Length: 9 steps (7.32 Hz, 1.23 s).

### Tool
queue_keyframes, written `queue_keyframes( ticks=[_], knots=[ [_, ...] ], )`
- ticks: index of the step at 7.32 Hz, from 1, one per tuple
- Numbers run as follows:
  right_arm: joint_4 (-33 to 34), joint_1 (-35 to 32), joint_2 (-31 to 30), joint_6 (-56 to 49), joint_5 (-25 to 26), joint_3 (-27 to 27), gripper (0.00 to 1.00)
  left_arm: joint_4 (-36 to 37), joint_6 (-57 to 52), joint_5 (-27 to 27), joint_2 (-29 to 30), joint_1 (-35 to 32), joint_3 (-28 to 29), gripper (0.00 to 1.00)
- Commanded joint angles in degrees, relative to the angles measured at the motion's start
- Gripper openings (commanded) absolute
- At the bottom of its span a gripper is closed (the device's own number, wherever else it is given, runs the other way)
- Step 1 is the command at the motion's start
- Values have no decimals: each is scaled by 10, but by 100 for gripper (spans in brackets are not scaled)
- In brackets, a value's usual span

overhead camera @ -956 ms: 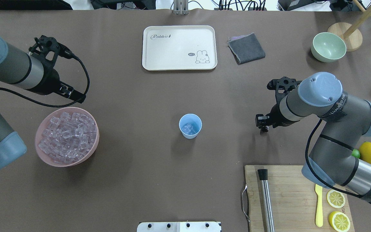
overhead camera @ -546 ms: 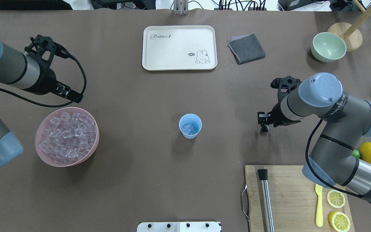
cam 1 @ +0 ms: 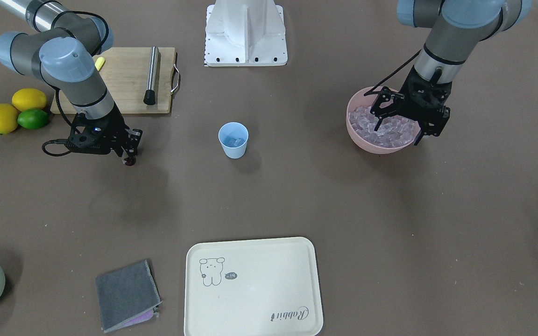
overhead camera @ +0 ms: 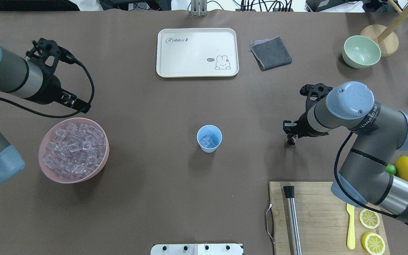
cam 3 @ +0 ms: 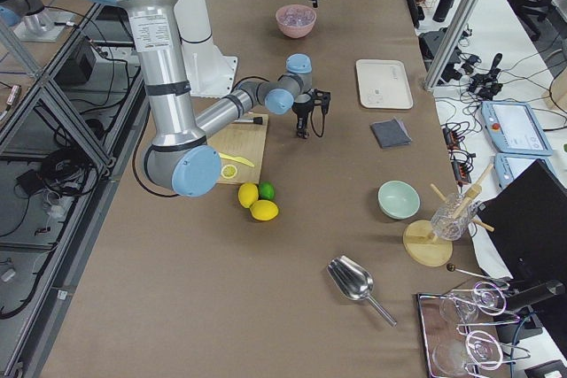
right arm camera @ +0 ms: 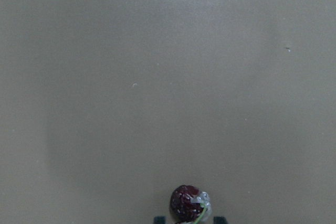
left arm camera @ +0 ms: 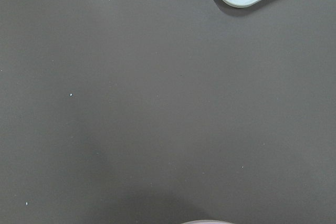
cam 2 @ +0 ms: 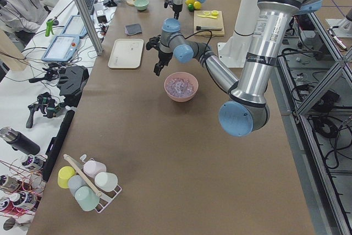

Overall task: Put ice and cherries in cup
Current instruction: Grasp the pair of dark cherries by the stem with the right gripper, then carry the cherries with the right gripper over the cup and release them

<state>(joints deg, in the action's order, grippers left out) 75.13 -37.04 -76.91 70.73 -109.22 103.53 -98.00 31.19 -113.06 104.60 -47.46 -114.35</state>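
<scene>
Upright pale-blue cup [overhead camera: 209,149]; ice [overhead camera: 74,147] heaped at its 9 o'clock, some inside; dark cherries [overhead camera: 291,141], still on the table, at 3 o'clock.

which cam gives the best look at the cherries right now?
Right wrist-mounted: the cherries sit close-up at the bottom edge, glossy maroon, stem visible. Front-facing and overhead show only a dark speck under the right hand. Side views: too small to tell. Left wrist: none.

cream tray [overhead camera: 197,53] with the script word "Rabbit" in one corner, small dark speech bubble [overhead camera: 210,59] reading "hi~" beside a rabbit drawing [overhead camera: 222,62], white lettering on the right arm's black band [overhead camera: 367,119] too small to read
</scene>
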Motion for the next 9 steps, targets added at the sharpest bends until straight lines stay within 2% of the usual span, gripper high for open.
queue_keyframes(
  ticks=[1,3,4,5,6,7,9],
  knots=[
    [-1,2,0,3,1,0,0,0,0,0,0,0,0,97],
    [-1,3,2,2,1,3,0,1,-1,-2,-4,-4,-3,97],
    [2,4,13,3,-5,17,0,1,-27,-25,-26,-28,-5,96],
    [15,5,47,5,-6,23,0,-3,-92,-72,-66,-73,-5,97],
    [38,12,86,32,-6,30,0,-4,-152,-94,-101,-115,-3,97],
    [51,26,120,43,-6,36,0,-5,-179,-95,-125,-137,-2,97],
    [62,50,169,44,-3,44,0,-4,-179,-99,-135,-139,11,97]
  ],
)
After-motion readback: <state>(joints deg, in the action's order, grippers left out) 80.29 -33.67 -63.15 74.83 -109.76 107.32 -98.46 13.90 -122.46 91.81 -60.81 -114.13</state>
